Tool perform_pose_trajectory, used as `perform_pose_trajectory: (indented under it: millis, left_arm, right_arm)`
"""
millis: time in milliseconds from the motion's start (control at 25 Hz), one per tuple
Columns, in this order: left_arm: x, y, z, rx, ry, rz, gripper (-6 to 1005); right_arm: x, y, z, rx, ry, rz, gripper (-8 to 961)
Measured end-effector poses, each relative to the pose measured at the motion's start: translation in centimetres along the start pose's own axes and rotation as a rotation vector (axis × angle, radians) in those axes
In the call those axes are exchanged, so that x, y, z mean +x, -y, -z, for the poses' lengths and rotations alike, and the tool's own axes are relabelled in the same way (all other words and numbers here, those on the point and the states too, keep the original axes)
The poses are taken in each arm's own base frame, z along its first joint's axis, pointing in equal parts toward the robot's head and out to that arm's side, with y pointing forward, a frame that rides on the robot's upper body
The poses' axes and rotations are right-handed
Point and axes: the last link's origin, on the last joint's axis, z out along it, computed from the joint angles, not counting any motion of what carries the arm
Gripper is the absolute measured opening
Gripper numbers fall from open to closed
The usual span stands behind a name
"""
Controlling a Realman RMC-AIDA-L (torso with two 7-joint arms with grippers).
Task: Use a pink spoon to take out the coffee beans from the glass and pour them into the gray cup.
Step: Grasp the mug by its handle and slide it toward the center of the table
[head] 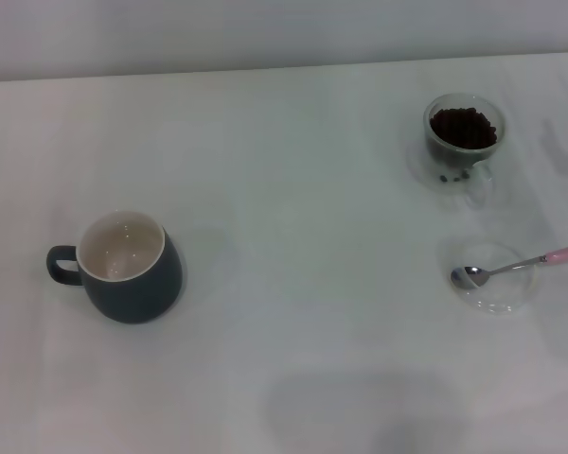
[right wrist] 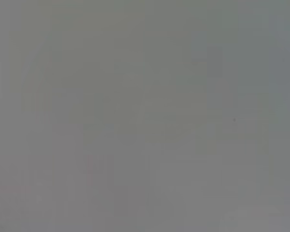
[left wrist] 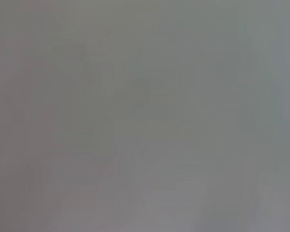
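The pink spoon (head: 521, 266) is lying untouched across a clear dish (head: 495, 277) — coffee beans (head: 464, 127) are filling the glass (head: 463, 138), gray cup (head: 129, 266) is sitting empty; neither gripper is showing, jaw state unknown.

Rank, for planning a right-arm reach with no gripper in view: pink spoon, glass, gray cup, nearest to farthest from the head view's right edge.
1. pink spoon: its handle reaches the right edge.
2. glass: right side, farther back.
3. gray cup: left side.
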Motion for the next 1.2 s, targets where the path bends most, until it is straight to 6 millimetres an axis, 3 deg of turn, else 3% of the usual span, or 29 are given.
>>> perform_pose_trajectory:
  millis: [360, 800, 1000, 1200]
  left_arm:
    - [0.0, 1.4, 4.8, 0.017, -0.009, -0.025, 888]
    - [0.0, 1.4, 10.3, -0.155, 0.042, -0.119, 889]
    - [-0.4, 0.7, 10.3, -0.229, 0.075, -0.132, 888]
    - [-1.7, -1.0, 7.3, -0.348, 0.150, -0.166, 888]
  right_arm:
    - [-0.2, -0.2, -0.4, -0.007, 0.004, 0.001, 874]
    - [0.0, -0.3, -0.9, -0.009, -0.018, 0.008, 873]
    - [-0.2, -0.3, -1.0, -0.011, -0.010, 0.011, 872]
    - [-0.4, -0.5, -1.1, -0.020, -0.002, 0.011, 872]
